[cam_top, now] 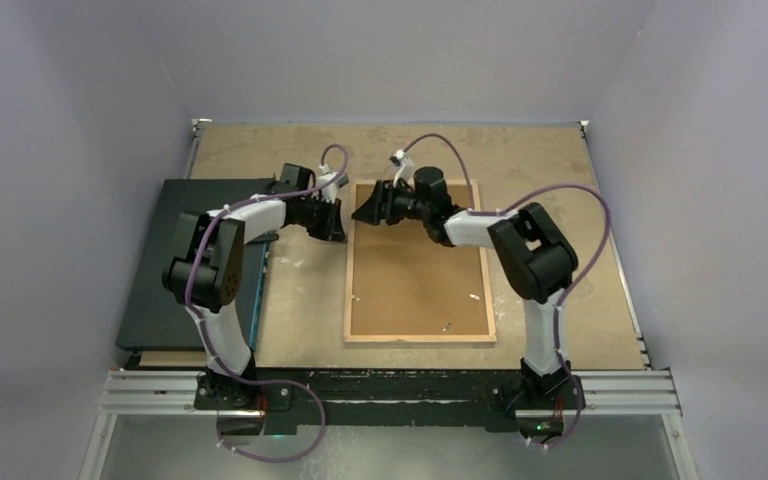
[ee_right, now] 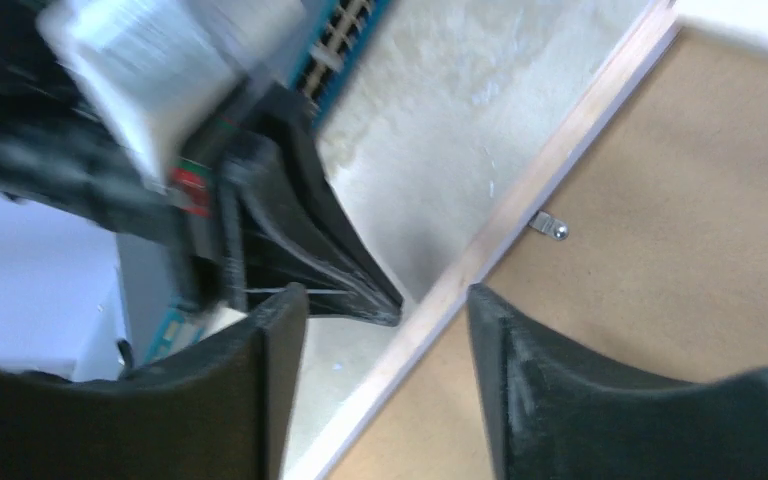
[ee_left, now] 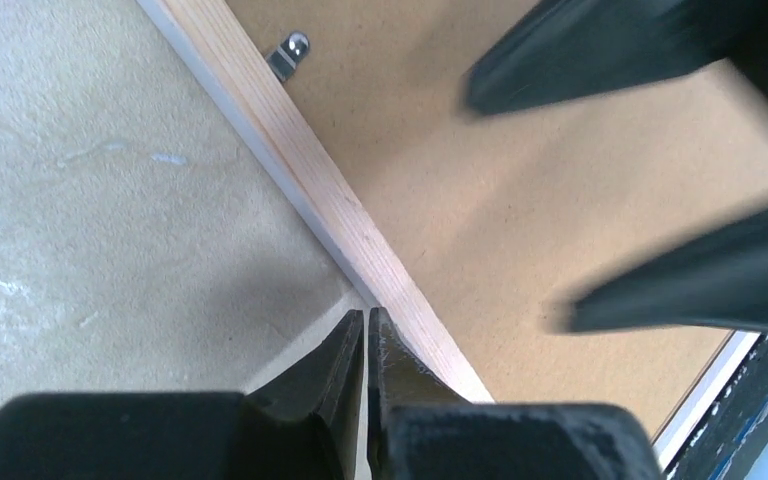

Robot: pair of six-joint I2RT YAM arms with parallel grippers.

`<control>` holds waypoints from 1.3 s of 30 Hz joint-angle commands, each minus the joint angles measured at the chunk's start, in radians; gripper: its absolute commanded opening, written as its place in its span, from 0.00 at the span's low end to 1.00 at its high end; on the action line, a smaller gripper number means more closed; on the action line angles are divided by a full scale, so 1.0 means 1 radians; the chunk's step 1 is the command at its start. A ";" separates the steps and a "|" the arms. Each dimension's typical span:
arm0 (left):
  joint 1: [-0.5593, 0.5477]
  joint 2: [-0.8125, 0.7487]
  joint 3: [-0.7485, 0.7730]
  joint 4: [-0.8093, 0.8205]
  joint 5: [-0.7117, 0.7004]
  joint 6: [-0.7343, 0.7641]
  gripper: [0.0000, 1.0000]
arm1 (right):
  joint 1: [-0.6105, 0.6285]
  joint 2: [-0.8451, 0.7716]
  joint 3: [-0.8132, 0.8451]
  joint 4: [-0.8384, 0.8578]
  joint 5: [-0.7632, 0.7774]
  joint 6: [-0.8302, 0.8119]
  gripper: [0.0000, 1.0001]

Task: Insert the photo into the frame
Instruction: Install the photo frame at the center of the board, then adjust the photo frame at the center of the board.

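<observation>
The frame [cam_top: 349, 290] lies back-up on the table, its light wood border around the brown backing board [cam_top: 415, 280]. My left gripper [cam_top: 335, 232] is shut, its tips [ee_left: 365, 320] against the outer side of the frame's left border [ee_left: 300, 160] near the far left corner. My right gripper [cam_top: 363, 208] is open and empty, its jaws astride that same border [ee_right: 520, 200], one finger [ee_right: 270, 340] over the table and the other over the backing board [ee_right: 660, 250]. The photo does not show in any view.
A plain dark flat board [cam_top: 185, 260] lies at the table's left, with a teal-edged thing [cam_top: 256, 290] under its right side. Small metal clips [ee_left: 290, 50] sit on the backing board's rim. Grey walls stand close on both sides.
</observation>
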 commanded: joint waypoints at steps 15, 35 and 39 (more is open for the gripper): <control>-0.094 -0.169 -0.136 -0.115 -0.159 0.377 0.09 | -0.374 -0.395 -0.121 -0.548 0.671 0.023 0.99; -0.322 -0.146 -0.203 -0.083 -0.138 0.349 0.08 | -0.336 0.014 0.260 -0.559 0.349 0.017 0.99; -0.428 -0.079 -0.156 -0.051 -0.119 0.301 0.07 | -0.248 0.129 0.432 -0.607 0.288 0.017 0.99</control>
